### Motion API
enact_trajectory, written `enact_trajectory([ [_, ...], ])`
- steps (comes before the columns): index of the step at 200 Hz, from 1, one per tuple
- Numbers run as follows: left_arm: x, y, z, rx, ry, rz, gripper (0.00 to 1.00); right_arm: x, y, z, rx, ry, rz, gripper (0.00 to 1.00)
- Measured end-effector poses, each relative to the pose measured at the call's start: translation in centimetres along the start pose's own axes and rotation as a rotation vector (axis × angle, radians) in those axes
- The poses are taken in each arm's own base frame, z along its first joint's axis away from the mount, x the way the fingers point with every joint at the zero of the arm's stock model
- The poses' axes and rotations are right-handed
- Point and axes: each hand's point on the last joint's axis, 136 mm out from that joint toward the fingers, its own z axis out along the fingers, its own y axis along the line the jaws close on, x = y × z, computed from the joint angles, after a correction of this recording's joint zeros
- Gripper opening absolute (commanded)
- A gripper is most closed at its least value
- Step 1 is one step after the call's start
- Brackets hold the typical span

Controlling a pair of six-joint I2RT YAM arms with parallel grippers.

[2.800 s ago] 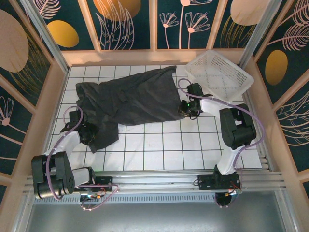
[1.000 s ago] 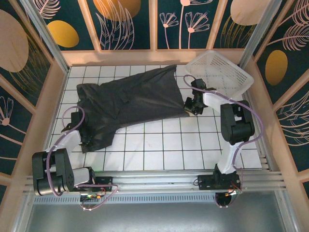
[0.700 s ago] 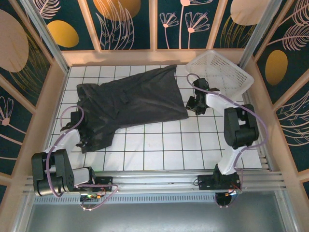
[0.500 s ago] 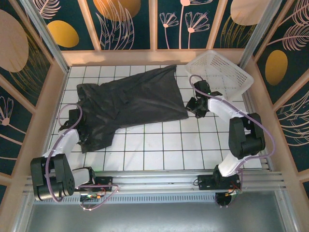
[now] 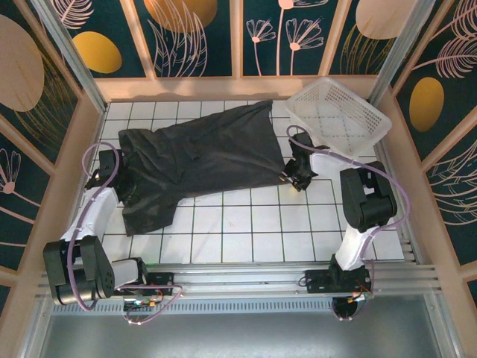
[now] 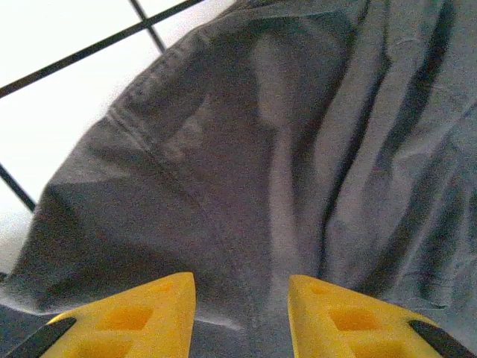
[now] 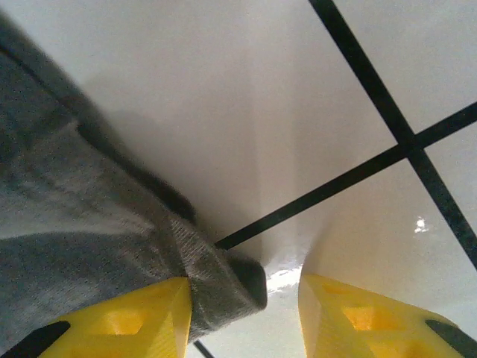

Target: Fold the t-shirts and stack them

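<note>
A dark charcoal t-shirt [image 5: 201, 156] lies spread across the white tiled table, its long side running left to right. My left gripper [image 5: 123, 183] is at the shirt's left edge. In the left wrist view it [image 6: 242, 298] stands open, its yellow fingers [image 6: 141, 313] raised over wrinkled dark cloth [image 6: 298, 149] with a seam. My right gripper [image 5: 292, 175] is at the shirt's near right corner. The right wrist view has it [image 7: 246, 298] open, with the hemmed corner of the t-shirt [image 7: 74, 216] lying on the tile between the fingers, against the left one.
A white lattice basket [image 5: 339, 112] stands tilted at the back right, just beyond the right arm. Wooden rails wall the table [image 5: 246, 224] on three sides. Bare tiles stretch in front of the shirt, toward the arm bases.
My right gripper opened, let go of the shirt's right corner and settled low beside it. My left gripper moved away from the bases along the shirt's left edge and opened wider.
</note>
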Motion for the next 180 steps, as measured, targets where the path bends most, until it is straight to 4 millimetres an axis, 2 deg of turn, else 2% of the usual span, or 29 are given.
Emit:
enact_trajectory([
  [12, -0.1, -0.3, -0.1, 0.010, -0.001, -0.001, 0.37, -0.1, 0.1, -0.1, -0.003, -0.002, 0.010, 0.41],
  [44, 0.0, -0.5, -0.1, 0.017, 0.006, -0.004, 0.37, -0.1, 0.0, 0.2, 0.020, -0.003, 0.035, 0.26],
  [69, 0.0, -0.6, -0.3, 0.024, 0.004, -0.003, 0.37, -0.2, -0.3, 0.4, 0.053, 0.004, 0.042, 0.08],
  [79, -0.1, -0.6, -0.5, 0.026, 0.002, 0.001, 0.37, -0.8, 0.7, 0.6, 0.027, -0.006, 0.042, 0.00],
  [94, -0.3, -0.5, -0.8, 0.022, -0.011, 0.012, 0.40, -2.2, 2.6, 1.0, -0.022, -0.054, 0.020, 0.00],
  [109, -0.5, -0.5, -1.1, 0.017, -0.024, 0.027, 0.46, -2.9, 3.0, 1.1, -0.029, -0.087, 0.011, 0.00],
  [134, -0.8, -0.1, -1.5, -0.004, -0.043, 0.052, 0.53, -4.3, 1.5, 0.7, 0.000, -0.136, 0.016, 0.00],
  [166, -0.5, 0.8, -1.2, -0.031, -0.040, 0.069, 0.53, -6.6, -3.7, -0.7, 0.057, -0.184, 0.054, 0.00],
  [180, 0.2, 1.7, -0.6, -0.052, -0.018, 0.077, 0.53, -7.5, -5.2, -1.1, 0.083, -0.197, 0.056, 0.00],
])
